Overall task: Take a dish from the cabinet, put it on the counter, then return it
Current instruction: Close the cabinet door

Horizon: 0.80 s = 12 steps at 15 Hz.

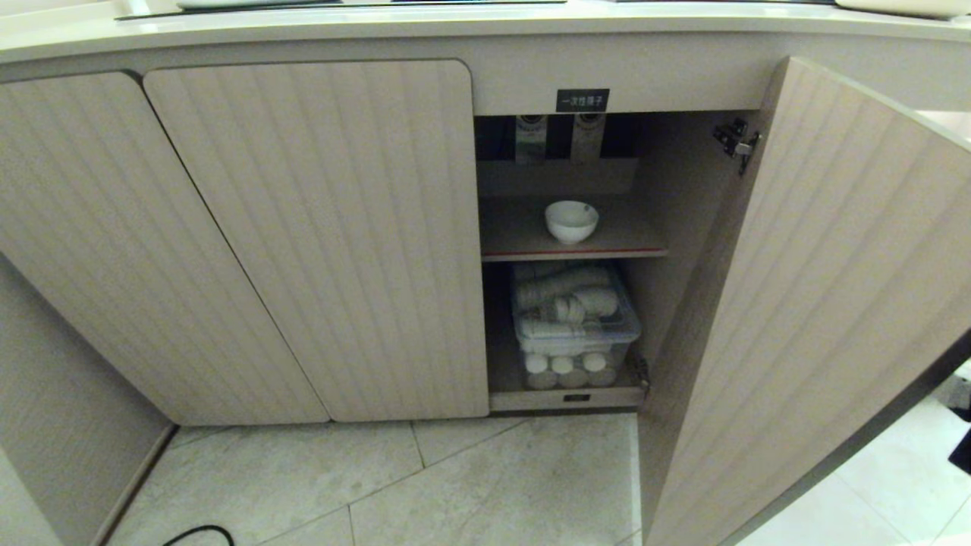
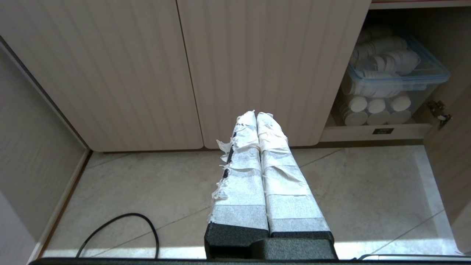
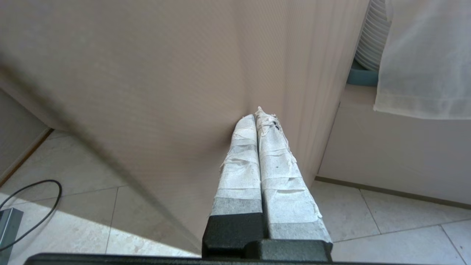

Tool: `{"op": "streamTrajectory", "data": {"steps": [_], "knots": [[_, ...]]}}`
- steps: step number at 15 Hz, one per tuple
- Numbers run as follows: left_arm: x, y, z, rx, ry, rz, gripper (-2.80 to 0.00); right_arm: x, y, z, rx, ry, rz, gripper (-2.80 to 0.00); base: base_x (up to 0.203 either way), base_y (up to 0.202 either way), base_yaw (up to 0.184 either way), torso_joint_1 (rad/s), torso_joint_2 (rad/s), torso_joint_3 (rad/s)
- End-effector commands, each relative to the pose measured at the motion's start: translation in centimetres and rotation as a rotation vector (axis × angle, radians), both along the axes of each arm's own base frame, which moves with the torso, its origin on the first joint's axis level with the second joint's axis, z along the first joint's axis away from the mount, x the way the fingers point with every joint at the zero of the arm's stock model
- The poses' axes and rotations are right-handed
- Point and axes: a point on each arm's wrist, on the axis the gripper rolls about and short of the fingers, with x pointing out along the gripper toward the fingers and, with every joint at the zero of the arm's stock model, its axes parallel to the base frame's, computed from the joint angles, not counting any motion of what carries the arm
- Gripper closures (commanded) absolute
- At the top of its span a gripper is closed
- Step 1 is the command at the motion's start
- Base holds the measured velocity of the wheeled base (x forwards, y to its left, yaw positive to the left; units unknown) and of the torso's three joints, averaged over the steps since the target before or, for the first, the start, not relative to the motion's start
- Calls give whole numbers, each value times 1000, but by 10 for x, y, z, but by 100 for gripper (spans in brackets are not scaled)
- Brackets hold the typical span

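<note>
— On the left, what is the left gripper [image 2: 256, 115] doing?
— It hangs above the floor tiles [image 2: 147, 184] before the closed doors [image 2: 184, 66], taped fingers pressed together, empty.
— And the dish [image 1: 571, 221]?
— Upright on the cabinet's [image 1: 318, 227] upper shelf [image 1: 523, 235], above a clear bin of cups [image 1: 574, 322].
— Farther right?
— The right gripper [image 3: 257, 114], clenched on nothing, points at the open door [image 3: 165, 73].

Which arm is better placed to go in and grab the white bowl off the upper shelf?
Probably the left: the right gripper sits shut against the open cabinet door, with the door between it and the bowl. The left gripper, also shut, faces the closed doors.
</note>
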Motion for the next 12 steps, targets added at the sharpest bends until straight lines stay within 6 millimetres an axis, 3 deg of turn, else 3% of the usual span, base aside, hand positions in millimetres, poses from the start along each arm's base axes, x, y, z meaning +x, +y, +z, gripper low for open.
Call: {"op": "streamTrajectory", "data": {"steps": [1,12], "knots": [[0,0,0,0,0,0,0,9,2,3,-1,9,3,0,0,0,0,0,0,0],[0,0,0,0,-1,0,0,25,21,14,-7,15,116,0,0,0,0,0,0,0]]}}
